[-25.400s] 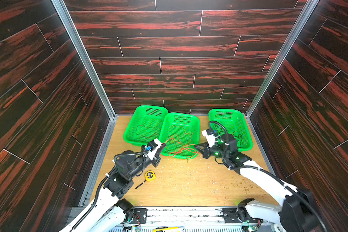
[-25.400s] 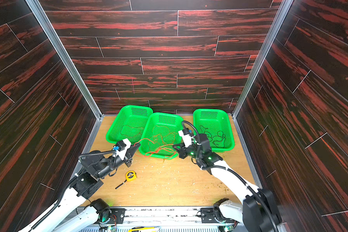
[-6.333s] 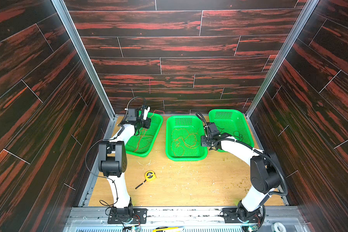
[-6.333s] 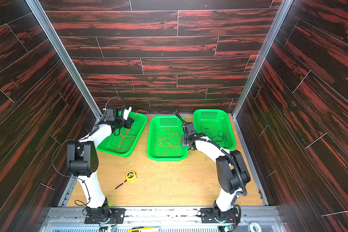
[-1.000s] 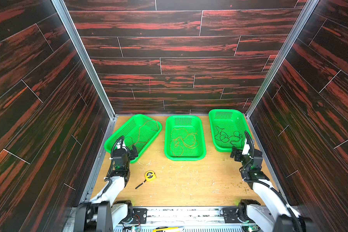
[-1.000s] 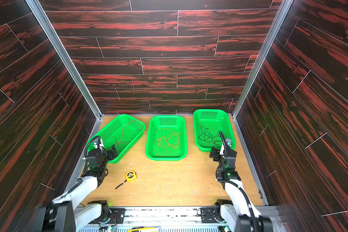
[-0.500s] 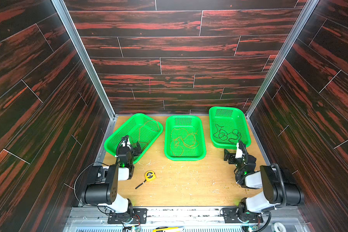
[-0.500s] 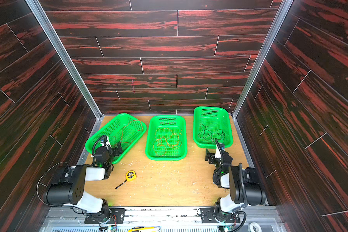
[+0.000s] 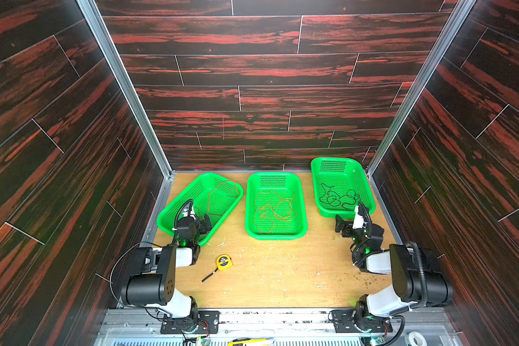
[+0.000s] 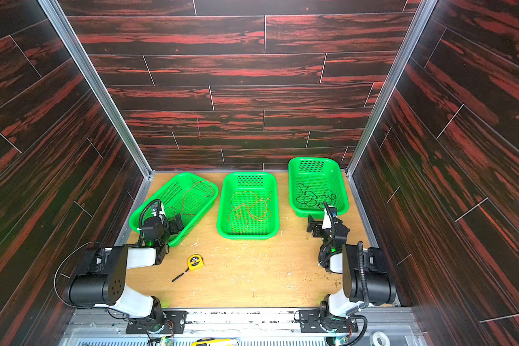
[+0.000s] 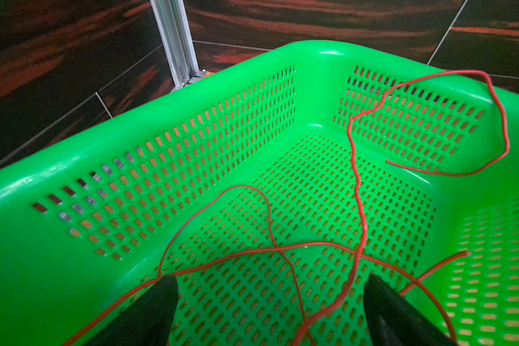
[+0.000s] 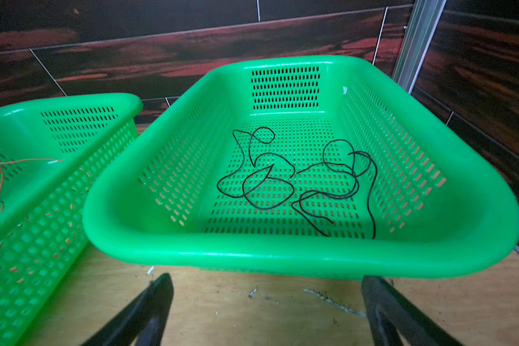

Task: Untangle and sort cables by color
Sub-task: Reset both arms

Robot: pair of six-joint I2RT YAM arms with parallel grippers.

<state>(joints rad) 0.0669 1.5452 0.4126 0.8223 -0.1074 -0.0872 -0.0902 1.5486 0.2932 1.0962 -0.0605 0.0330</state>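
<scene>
Inspecting the sort, you find one colour to each basket. The red cable (image 11: 356,182) lies in the left basket (image 9: 168,221), centre left of a top view. The orange cable (image 9: 282,206) lies in the middle basket (image 9: 276,236), and the black cable (image 12: 354,176) in the right basket (image 12: 282,254), centre right. No strand shows on the table (image 9: 282,278); only a tape measure (image 9: 223,261) lies there, lower centre.

Left claw (image 11: 267,284): jaws spread wide, gripping nothing. It hangs over the near end of the left basket, and red strands cross the gap between its jaws without being pinched.

Right claw (image 12: 267,281): jaws equally wide, empty. It sits over bare table just short of the right basket's near rim, well clear of the black cable.

Relation to note: the red cable runs away from the left claw along the basket's length, toward the upper right in both top views. It ends in a loop that climbs the far corner wall to the rim. Whether that loop hangs outside, you cannot tell. The left arm is plainly the nearer one; the right is well apart.

Judgement: the task looks finished. If you tidy that loop, lift first and then reach forward along the basket, since the strands under the jaws could snag.
</scene>
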